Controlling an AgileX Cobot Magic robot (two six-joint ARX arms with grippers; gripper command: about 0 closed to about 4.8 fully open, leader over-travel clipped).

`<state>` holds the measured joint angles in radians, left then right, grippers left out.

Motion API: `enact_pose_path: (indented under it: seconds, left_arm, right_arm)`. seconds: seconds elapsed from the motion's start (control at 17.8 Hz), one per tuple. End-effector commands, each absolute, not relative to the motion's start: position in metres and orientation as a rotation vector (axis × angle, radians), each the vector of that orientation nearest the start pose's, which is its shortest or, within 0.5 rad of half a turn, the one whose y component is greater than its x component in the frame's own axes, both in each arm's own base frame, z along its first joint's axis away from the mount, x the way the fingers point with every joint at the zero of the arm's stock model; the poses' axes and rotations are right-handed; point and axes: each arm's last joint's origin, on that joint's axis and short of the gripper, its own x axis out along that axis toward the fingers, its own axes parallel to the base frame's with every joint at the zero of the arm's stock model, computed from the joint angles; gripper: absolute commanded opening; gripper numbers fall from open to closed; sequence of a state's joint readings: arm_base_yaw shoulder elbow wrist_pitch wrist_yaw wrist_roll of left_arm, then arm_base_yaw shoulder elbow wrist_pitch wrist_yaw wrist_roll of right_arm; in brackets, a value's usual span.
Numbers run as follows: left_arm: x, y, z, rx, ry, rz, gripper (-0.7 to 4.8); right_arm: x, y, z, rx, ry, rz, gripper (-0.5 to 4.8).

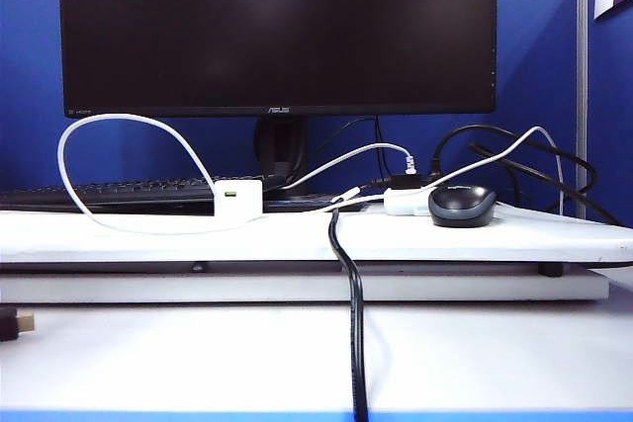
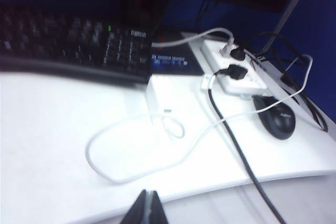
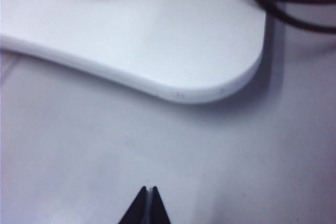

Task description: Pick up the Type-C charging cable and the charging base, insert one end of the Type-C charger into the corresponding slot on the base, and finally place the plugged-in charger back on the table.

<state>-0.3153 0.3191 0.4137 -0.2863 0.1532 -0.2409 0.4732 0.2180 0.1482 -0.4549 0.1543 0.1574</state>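
You are at the very end: nothing is held any more. Your left gripper [image 2: 148, 206] and right gripper [image 3: 147, 203] both hang clenched and empty off the near side of the table [image 1: 119, 236], the right one near its right corner. The charger block [image 1: 238, 197] sits left of centre by the keyboard [image 1: 109, 191], the white cable [image 1: 89, 126] looping around it. Next, I'd say, keep both grippers clear and leave the block where it is.

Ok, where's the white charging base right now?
In the exterior view the charging base sits left of centre on the table, just in front of the keyboard, well left of the mouse.
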Motion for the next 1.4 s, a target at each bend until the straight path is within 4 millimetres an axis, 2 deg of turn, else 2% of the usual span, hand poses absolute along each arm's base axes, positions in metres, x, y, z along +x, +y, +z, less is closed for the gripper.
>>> enact_pose_path:
  seconds: [0.06, 0.51, 0.79, 1.07, 1.4]
  left_arm:
    - [0.103, -0.038, 0.238, -0.228, 0.163, -0.448, -0.05]
    - [0.102, -0.037, 0.207, -0.141, 0.095, -0.432, -0.05]
    - [0.103, -0.032, 0.167, -0.141, 0.113, -0.378, -0.05]
    - [0.098, -0.015, 0.162, -0.149, 0.061, -0.232, -0.05]
    - [0.096, -0.004, 0.150, -0.135, 0.166, -0.110, -0.05]
  right_arm:
    - [0.085, 0.039, 0.155, -0.011, 0.533, 0.269, -0.01]
    - [0.085, 0.039, 0.155, -0.010, 0.532, 0.268, -0.01]
    - [0.085, 0.039, 0.155, -0.010, 0.532, 0.269, -0.01]
    - [0.085, 0.039, 0.155, -0.010, 0.532, 0.269, -0.01]
    - [0.085, 0.039, 0.155, -0.010, 0.532, 0.269, -0.01]
